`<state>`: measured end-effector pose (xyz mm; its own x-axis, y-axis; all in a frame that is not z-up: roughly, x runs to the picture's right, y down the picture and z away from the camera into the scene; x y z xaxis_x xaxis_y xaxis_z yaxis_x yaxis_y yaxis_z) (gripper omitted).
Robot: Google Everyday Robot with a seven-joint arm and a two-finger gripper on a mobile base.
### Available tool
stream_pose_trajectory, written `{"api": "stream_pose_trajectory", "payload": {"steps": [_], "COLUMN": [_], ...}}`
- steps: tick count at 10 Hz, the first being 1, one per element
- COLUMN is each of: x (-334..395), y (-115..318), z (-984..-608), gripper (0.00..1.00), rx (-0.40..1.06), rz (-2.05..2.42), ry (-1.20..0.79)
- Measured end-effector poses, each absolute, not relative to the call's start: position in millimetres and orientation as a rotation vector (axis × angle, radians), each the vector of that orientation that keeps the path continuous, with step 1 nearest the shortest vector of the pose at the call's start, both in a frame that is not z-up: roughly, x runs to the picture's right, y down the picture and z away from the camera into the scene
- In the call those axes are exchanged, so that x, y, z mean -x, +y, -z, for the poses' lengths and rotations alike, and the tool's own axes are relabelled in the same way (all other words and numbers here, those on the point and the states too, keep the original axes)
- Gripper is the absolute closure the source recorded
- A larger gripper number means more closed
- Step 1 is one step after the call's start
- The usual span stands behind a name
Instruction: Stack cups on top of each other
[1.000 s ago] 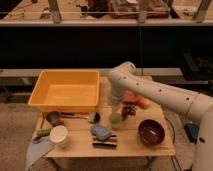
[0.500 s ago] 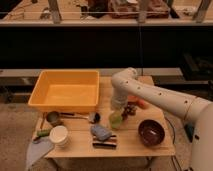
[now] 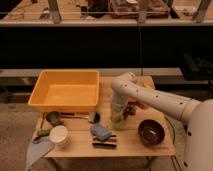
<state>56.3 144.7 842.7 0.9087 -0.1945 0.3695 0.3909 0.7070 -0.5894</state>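
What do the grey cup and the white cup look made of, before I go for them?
Grey cup: probably metal, going by its dark, dull sheen, though coated plastic is possible. White cup: plastic or ceramic, evenly pale and matte, with no glints. Tool is right above the green cup.

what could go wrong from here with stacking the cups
1. The gripper sits right at the pale green cup, with small reddish items close beside it; a sideways slip might tip the cup or scatter them.
2. The cream-white cup and dark grey cup are at the table's other end, near its edge; a low carry could clip the blue object between, and a hard placement might push one off.
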Motion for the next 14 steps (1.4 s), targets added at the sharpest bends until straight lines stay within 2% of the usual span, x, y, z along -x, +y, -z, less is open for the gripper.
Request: {"api": "stream_pose_trajectory", "payload": {"steps": [2, 6, 11, 14], "x": [-54.3, -21.1, 83.3, 147.6], "y": [139.8, 100.6, 58.6, 45.2], "z": [-835.5, -785.5, -724.2, -687.0], "gripper": [0.87, 0.87, 0.87, 0.87], "rx": [0.707, 0.616, 0.515, 0.478], "rz": [0.329, 0.370, 0.523, 0.634], "ry": [-0.291, -0.288, -0.337, -0.458]}}
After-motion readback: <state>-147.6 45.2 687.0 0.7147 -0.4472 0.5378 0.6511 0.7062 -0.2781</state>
